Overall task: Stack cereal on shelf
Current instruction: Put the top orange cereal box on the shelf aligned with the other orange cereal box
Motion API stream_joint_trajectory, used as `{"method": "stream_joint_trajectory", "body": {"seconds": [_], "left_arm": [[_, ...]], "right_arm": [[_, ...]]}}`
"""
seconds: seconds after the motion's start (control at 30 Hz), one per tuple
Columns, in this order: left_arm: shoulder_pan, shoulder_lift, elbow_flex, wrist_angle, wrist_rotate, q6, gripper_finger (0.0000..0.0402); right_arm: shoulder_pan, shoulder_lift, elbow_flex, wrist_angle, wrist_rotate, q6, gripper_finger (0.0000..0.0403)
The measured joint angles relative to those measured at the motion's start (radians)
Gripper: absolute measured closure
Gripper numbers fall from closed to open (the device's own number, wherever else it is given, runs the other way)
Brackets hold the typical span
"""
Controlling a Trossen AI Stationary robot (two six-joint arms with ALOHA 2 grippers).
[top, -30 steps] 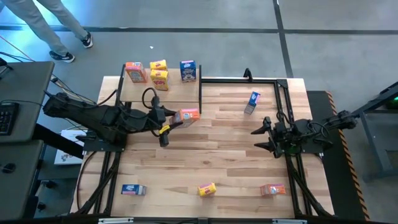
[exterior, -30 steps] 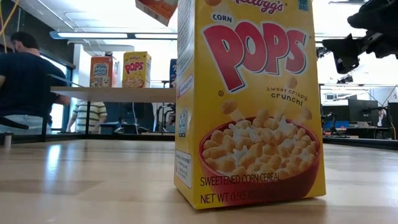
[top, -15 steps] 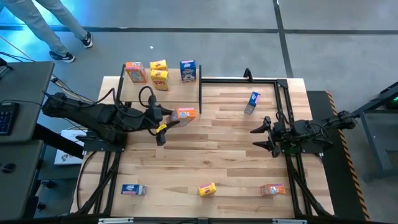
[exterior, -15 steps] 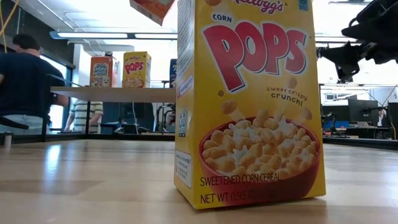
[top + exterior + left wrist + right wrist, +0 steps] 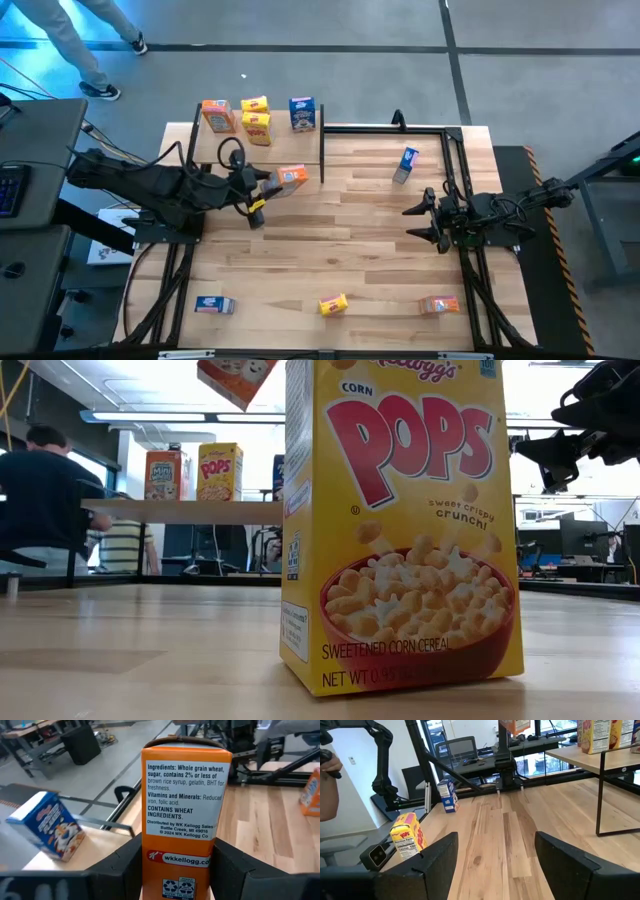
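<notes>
Plank-patterned table [image 5: 340, 235] with raised light-wood shelf [image 5: 285, 148] at far left corner. Left gripper [image 5: 262, 187] clamped on orange-red cereal box [image 5: 291, 178], held in the air at the shelf's front edge; fingers [image 5: 122, 867] pressed to both sides. Right gripper [image 5: 420, 220] idle at right side, jaws spread wide, empty. Four boxes upright on shelf; blue box [image 5: 406, 163] and three front-edge boxes standing on table. Low view mostly blocked by yellow box [image 5: 400, 525]
</notes>
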Motion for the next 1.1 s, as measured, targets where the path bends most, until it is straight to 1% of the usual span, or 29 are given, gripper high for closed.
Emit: {"method": "stream_joint_trajectory", "body": {"seconds": [0.3, 0.63, 0.73, 0.87, 1.1], "left_arm": [[0.000, -0.049, 0.000, -0.078, -0.009, -0.027, 0.0234], [0.000, -0.116, -0.005, -0.087, -0.025, -0.032, 0.0234], [0.000, -0.155, -0.050, -0.082, -0.064, -0.042, 0.0234], [0.000, -0.232, -0.144, -0.052, -0.126, -0.089, 0.0234], [0.000, -0.397, -0.272, -0.005, -0.133, -0.112, 0.0234]], "right_arm": [[0.000, 0.000, 0.000, -0.010, 0.000, 0.000, 0.0146], [0.000, 0.000, 0.000, -0.019, 0.000, -0.001, 0.0146], [0.000, 0.001, 0.000, -0.020, 0.000, -0.001, 0.0146], [0.000, 0.001, 0.000, -0.021, 0.000, -0.001, 0.0146], [0.000, 0.001, 0.000, -0.022, 0.000, -0.001, 0.0146]]}}
